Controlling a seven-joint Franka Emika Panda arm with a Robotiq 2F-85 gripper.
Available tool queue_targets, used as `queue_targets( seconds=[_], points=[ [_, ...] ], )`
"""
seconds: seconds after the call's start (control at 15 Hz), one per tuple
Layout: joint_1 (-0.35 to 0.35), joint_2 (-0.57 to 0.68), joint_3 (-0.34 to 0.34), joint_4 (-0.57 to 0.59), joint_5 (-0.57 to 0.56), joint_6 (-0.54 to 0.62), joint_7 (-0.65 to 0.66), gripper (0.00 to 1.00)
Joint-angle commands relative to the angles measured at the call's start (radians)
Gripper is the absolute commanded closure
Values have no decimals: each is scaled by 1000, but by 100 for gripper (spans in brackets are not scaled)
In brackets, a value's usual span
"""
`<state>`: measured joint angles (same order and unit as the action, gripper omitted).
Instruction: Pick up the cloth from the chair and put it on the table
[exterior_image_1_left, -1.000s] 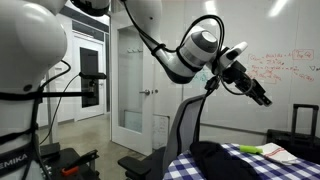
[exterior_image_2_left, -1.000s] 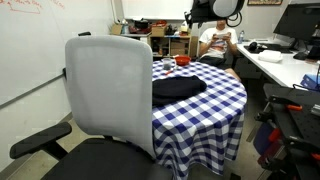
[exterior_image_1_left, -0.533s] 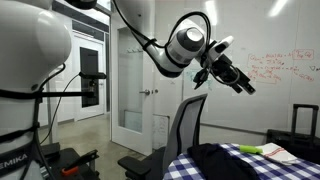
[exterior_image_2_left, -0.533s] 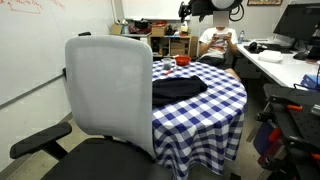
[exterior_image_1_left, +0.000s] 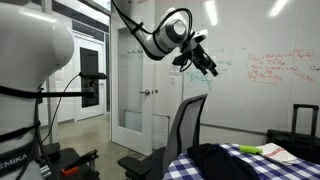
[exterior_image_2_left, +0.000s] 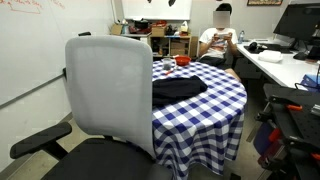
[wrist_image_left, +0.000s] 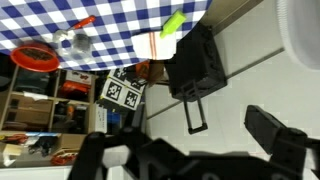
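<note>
The black cloth (exterior_image_1_left: 214, 157) (exterior_image_2_left: 178, 87) lies in a heap on the table (exterior_image_1_left: 262, 166) (exterior_image_2_left: 218, 103), which wears a blue-and-white checkered cover. The chair (exterior_image_1_left: 190, 124) (exterior_image_2_left: 110, 92) stands at the table's edge, its seat bare in an exterior view. My gripper (exterior_image_1_left: 205, 63) is high in the air, well above the chair and away from the cloth, open and holding nothing. In the wrist view the gripper (wrist_image_left: 186, 140) shows spread dark fingers (wrist_image_left: 272, 133) with the white wall between them; the table (wrist_image_left: 100, 18) runs along the top edge.
A green object (exterior_image_1_left: 250, 149) (wrist_image_left: 172, 22), a red bowl (wrist_image_left: 35, 57) and a glass (wrist_image_left: 72, 42) sit on the table. A black case (wrist_image_left: 195, 62) stands on the floor. A seated person (exterior_image_2_left: 220, 36) is behind the table, beside desks and shelves.
My gripper has risen and swung away from over the table toward the wall, and its jaws have opened wide. The cloth has stayed on the table.
</note>
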<state>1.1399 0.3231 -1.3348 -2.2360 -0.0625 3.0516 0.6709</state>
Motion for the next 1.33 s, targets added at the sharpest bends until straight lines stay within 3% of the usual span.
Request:
queue_targets(
  seconds=[0.0,0.33,0.67,0.87,1.0,1.27],
  points=[
    [53,-155,22,81,-47,-215,-105,0],
    [116,-253,-27,141,-145,-523,-254,0],
    [147,-440,-72,128,-339,-573,-429,0],
    [87,-567,-3,114,-430,-548,-498,0],
    [30,-662,80,93,-463,-576,-529,0],
    [-76,-819,295,44,-437,-825,-537,0]
  ],
)
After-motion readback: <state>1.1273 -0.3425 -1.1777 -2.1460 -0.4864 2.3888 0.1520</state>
